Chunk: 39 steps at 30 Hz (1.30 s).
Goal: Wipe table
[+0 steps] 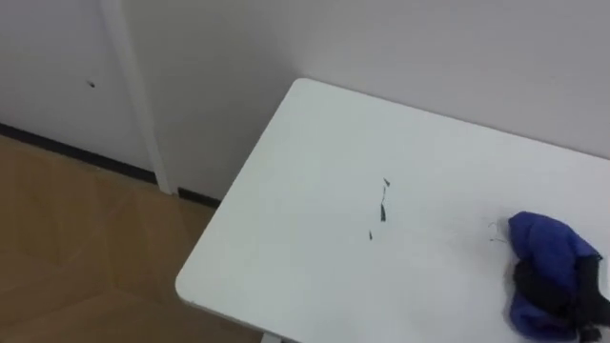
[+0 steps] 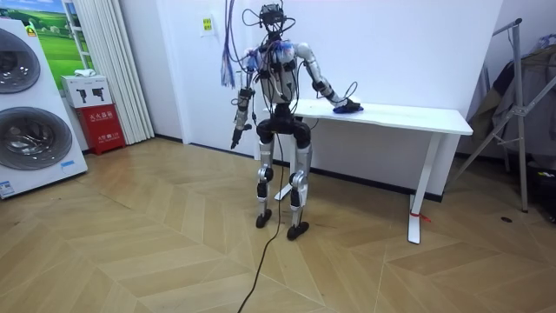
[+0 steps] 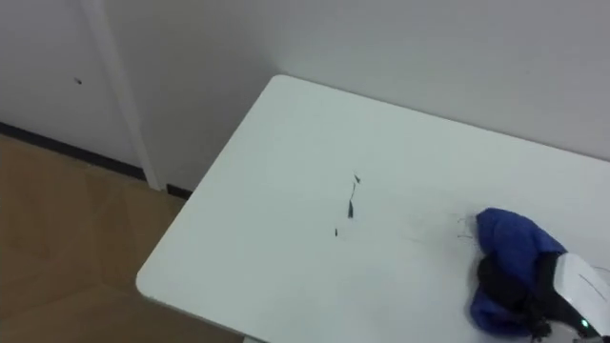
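A white table (image 1: 315, 143) stands against the wall, and I stand at its left end. Small dark marks (image 1: 383, 210) streak its middle. A crumpled blue cloth (image 1: 543, 243) lies on the tabletop at the right, apart from the marks. My right hand (image 1: 548, 286) is dark and sits in the cloth's near side, fingers curled into the folds. In the room view my right arm reaches over the table to the cloth (image 2: 349, 108), while my left hand (image 2: 235, 135) hangs at my side with loose fingers, away from the table (image 2: 408, 115).
The table's left edge and near corner (image 1: 191, 286) drop to a wooden floor (image 1: 76, 248). A white wall with a dark baseboard (image 1: 67, 148) runs behind. In the room view, washing machines (image 2: 26, 104) stand at the left and a metal rack (image 2: 521, 104) at the right.
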Tool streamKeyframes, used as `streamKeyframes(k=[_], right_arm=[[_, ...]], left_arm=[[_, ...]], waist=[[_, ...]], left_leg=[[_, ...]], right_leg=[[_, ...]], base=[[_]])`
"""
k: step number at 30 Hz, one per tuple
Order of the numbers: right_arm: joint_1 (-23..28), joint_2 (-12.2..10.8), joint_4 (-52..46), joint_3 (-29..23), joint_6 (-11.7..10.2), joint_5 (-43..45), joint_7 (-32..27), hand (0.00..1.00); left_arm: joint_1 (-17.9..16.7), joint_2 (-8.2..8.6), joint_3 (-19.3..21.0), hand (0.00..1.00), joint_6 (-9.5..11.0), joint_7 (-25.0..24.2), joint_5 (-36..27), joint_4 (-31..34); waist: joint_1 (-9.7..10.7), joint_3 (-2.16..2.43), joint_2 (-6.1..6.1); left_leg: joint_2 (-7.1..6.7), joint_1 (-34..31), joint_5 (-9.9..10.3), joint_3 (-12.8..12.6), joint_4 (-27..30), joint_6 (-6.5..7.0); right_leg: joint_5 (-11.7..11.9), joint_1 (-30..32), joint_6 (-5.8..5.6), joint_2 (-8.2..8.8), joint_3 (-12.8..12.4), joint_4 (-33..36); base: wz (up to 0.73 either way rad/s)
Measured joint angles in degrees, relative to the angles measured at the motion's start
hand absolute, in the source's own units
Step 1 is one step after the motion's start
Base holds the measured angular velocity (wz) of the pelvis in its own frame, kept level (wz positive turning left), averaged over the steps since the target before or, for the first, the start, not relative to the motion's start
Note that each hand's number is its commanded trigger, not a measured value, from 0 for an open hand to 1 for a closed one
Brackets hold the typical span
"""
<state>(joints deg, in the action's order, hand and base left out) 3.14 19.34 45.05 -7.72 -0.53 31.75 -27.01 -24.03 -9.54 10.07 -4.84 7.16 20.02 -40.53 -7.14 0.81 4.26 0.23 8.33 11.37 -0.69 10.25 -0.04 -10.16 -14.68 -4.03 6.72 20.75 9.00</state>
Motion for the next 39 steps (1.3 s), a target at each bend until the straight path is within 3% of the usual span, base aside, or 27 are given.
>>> streamKeyframes(k=[3,4,5,6,8,9,11,13,16,18,19,20,22,25,26,27,28,29,30,32,33,34,35,36,37,38,39], right_arm=[[-6.07,-1.11,0.25,3.79,4.37,0.17,1.81,1.00],[-7.93,-1.70,-2.77,6.52,6.89,1.37,4.78,1.00],[-10.53,-2.33,-4.62,10.71,7.95,3.19,7.93,1.00],[-12.07,-2.91,-5.45,12.39,8.36,4.41,9.77,1.00],[-20.77,-5.08,-6.04,20.70,8.56,6.63,15.83,1.00],[-22.52,-5.20,-5.80,22.04,8.09,6.92,16.77,1.00],[-26.69,-5.39,-5.71,23.42,6.39,7.13,19.03,1.00],[-27.88,-5.37,-5.25,23.14,5.95,8.14,19.16,1.00],[-23.50,-4.57,-2.77,21.49,4.96,7.93,17.36,1.00],[-17.69,-4.49,-1.20,17.35,1.02,5.91,13.63,1.00],[-14.14,-4.50,-1.21,14.46,-1.59,5.18,10.45,1.00],[-10.73,-4.47,-1.14,11.22,-3.21,4.33,7.88,1.00],[-5.93,-4.20,-0.64,6.88,-3.91,2.51,4.60,1.00],[-0.74,-2.67,1.27,1.73,-3.81,0.56,1.51,1.00],[0.41,-1.67,1.56,1.80,-2.80,-0.54,0.91,1.00],[0.49,-1.56,1.39,1.82,-1.98,-0.98,0.67,1.00],[1.07,-1.87,1.15,1.93,-0.53,-2.01,-0.02,1.00],[0.60,-2.67,0.73,2.18,0.89,-2.24,-0.15,1.00],[0.14,-3.43,0.31,2.45,1.88,-2.22,-0.34,1.00],[-5.41,-5.21,-0.63,6.96,6.40,-2.06,-0.20,1.00],[-7.66,-5.75,-0.91,9.02,7.41,-2.06,0.42,1.00],[-13.15,-7.09,-1.41,13.70,8.70,-1.95,2.54,1.00],[-18.62,-9.64,-1.85,17.94,8.60,-1.01,4.93,1.00],[-20.70,-10.67,-2.10,19.36,7.96,0.02,5.90,1.00],[-24.19,-11.38,-2.64,21.59,5.93,1.19,7.76,1.00],[-25.73,-11.36,-3.58,22.13,4.50,2.23,9.26,1.00],[-25.82,-11.30,-4.08,22.10,4.16,2.40,9.43,1.00]], left_arm=[[0.41,0.20,-3.17,0.00,-0.27,-0.07,-0.30,-0.82],[0.98,0.47,-3.55,0.00,-0.98,-0.43,-0.30,-1.06],[1.93,0.83,-3.64,0.00,-1.42,-1.03,-0.29,-1.24],[2.13,0.85,-3.69,0.00,-1.47,-1.57,-0.30,-1.40],[3.41,0.55,-5.36,0.00,-1.99,-2.91,-1.25,-1.41],[3.79,0.48,-5.93,0.00,-2.15,-3.18,-1.61,-1.35],[4.11,0.33,-6.89,0.00,-2.38,-3.90,-1.90,-0.99],[1.81,0.29,-6.92,0.00,-3.21,-4.19,-1.88,0.57],[-2.05,-0.32,-6.79,0.00,-4.03,-5.48,-3.80,4.05],[-2.44,-0.31,-6.40,0.00,-3.83,-5.59,-3.86,4.81],[-2.20,-0.31,-5.69,0.00,-3.74,-5.75,-1.95,5.02],[-1.56,-0.39,-4.11,0.00,-3.25,-5.81,-0.21,5.07],[-0.76,-0.50,-1.24,0.00,-2.33,-5.46,0.04,5.13],[-0.43,-0.59,0.90,0.00,-1.20,-4.77,1.32,6.79],[-0.63,-0.76,0.86,0.00,-0.95,-3.95,1.43,6.96],[-0.52,-0.80,0.64,0.00,-0.88,-3.57,1.39,7.00],[-0.27,-1.01,0.22,0.00,-0.44,-2.61,1.10,7.03],[0.50,-1.13,-0.48,0.00,0.31,-2.09,0.78,7.02],[0.69,-1.33,-1.10,0.00,0.69,-1.74,0.42,6.73],[4.19,-2.32,-3.99,0.00,2.18,-0.99,-0.90,3.28],[5.17,-2.83,-4.89,0.00,2.56,-1.05,-1.36,1.83],[6.84,-3.63,-6.00,0.00,2.76,-1.15,-2.31,-0.32],[8.57,-4.59,-6.43,0.00,2.91,-1.39,-2.45,-2.72],[10.22,-5.17,-6.97,0.00,2.87,-1.69,-2.48,-4.11],[13.18,-5.80,-8.14,0.00,2.70,-2.53,-2.76,-5.39],[14.42,-6.05,-8.88,0.00,2.83,-3.51,-3.32,-5.40],[14.80,-6.04,-9.04,0.00,2.83,-3.93,-3.60,-5.20]], waist=[[-2.67,-0.25,-1.12],[-3.41,-0.25,-1.18],[-3.97,-0.32,-1.29],[-4.32,-0.38,-1.26],[-5.67,-1.54,-0.93],[-6.04,-1.80,-0.84],[-8.49,-1.89,-0.06],[-9.12,-1.80,0.54],[-8.46,-1.74,1.28],[-5.83,-1.71,1.15],[-3.60,-1.45,1.04],[-2.67,-1.10,1.00],[-2.02,-0.58,1.12],[-0.60,-0.17,0.44],[-1.03,0.11,-0.05],[-1.00,0.09,-0.25],[-1.12,0.05,-0.33],[-2.04,0.12,-0.57],[-3.14,0.09,-0.63],[-8.51,-0.10,-0.84],[-10.12,-0.12,-0.86],[-12.55,-0.41,-0.98],[-13.16,-0.86,-0.89],[-12.99,-1.10,-0.68],[-12.93,-1.72,-0.10],[-12.90,-1.77,0.09],[-12.78,-1.73,0.26]], left_leg=[[0.14,-0.23,0.46,-1.21,-0.49,0.37],[0.51,-1.11,0.40,-2.26,0.02,0.24],[1.04,-2.41,0.29,-2.78,0.63,-0.08],[1.23,-2.90,0.18,-2.99,0.67,-0.44],[1.54,-3.90,-0.72,-2.79,0.58,-0.75],[1.62,-4.08,-0.91,-2.78,0.57,-0.83],[1.51,-4.93,-1.70,-2.13,0.46,-0.51],[1.08,-5.66,-2.16,-1.11,0.48,-0.40],[0.77,-6.01,-1.99,-0.15,0.99,-0.14],[0.42,-6.29,-1.78,-0.42,1.63,0.17],[0.18,-6.74,-1.73,-1.21,2.23,0.28],[0.08,-6.62,-1.40,-2.15,2.71,0.80],[0.34,-6.22,-0.47,-3.25,3.71,1.74],[1.22,-5.95,2.14,-5.70,6.36,2.76],[2.20,-5.98,3.39,-7.53,7.44,3.09],[2.83,-6.11,3.89,-8.25,8.16,3.22],[3.89,-6.29,4.53,-9.62,9.53,3.31],[5.04,-6.93,5.22,-10.90,10.98,3.07],[5.69,-7.66,5.51,-11.45,11.81,2.85],[8.97,-10.78,6.04,-13.76,14.89,1.74],[9.73,-11.33,6.10,-13.69,15.43,1.33],[11.32,-12.39,6.38,-12.71,16.54,0.03],[12.57,-13.99,6.44,-10.25,17.36,-1.43],[13.05,-15.09,6.22,-8.89,17.69,-2.05],[13.17,-17.64,5.43,-4.97,17.83,-3.02],[13.27,-20.18,4.23,-1.76,17.75,-4.35],[13.29,-20.95,3.40,-0.54,17.50,-5.46]], right_leg=[[-0.19,1.20,-0.31,-0.20,-0.65,-0.32],[-0.19,2.40,-0.27,-0.39,-1.04,-0.22],[0.20,3.92,0.36,-0.84,-1.59,-0.04],[0.33,4.64,0.58,-1.00,-1.86,0.10],[0.74,6.46,1.61,-1.74,-3.11,0.65],[0.84,6.64,1.78,-1.85,-3.21,0.58],[0.74,7.82,1.98,-1.84,-3.21,0.51],[0.74,8.09,1.94,-1.66,-2.67,0.07],[0.82,7.12,1.83,-1.26,-0.67,-0.02],[0.63,6.29,1.53,-0.66,-0.09,0.88],[0.45,6.20,1.25,-0.13,-0.12,1.86],[0.09,6.31,0.68,0.34,-0.08,3.13],[-0.22,6.25,0.21,0.87,-0.01,4.65],[-0.19,6.47,0.13,1.93,0.17,7.43],[-0.21,6.68,-0.43,2.24,0.41,9.05],[-0.41,7.21,-0.92,2.50,1.01,10.83],[-1.18,8.10,-0.88,4.32,2.71,16.83],[-2.14,8.16,-1.21,6.58,3.32,21.20],[-2.34,8.29,-1.31,7.74,3.15,22.62],[-2.19,9.11,-1.68,11.88,2.97,22.55],[-2.11,9.40,-1.81,12.77,2.68,21.80],[-1.83,9.88,-2.19,13.91,2.70,19.48],[-1.22,9.44,-2.68,13.98,3.27,15.56],[-0.68,9.10,-3.08,13.62,3.16,13.24],[0.88,8.63,-3.22,13.00,2.85,8.67],[2.86,8.64,-3.41,12.80,2.96,5.68],[3.69,8.70,-3.52,12.89,2.83,4.66]], base=[[-0.71],[-0.55],[-0.46],[-0.32],[-0.20],[0.00],[0.23],[0.28],[0.45],[0.74],[0.52],[0.36],[-0.06],[-0.35],[-0.69],[-0.65],[-0.63],[-0.67],[-0.92],[-1.22],[-1.52],[-1.36],[-1.07],[-0.24],[0.46],[0.69],[0.83]])
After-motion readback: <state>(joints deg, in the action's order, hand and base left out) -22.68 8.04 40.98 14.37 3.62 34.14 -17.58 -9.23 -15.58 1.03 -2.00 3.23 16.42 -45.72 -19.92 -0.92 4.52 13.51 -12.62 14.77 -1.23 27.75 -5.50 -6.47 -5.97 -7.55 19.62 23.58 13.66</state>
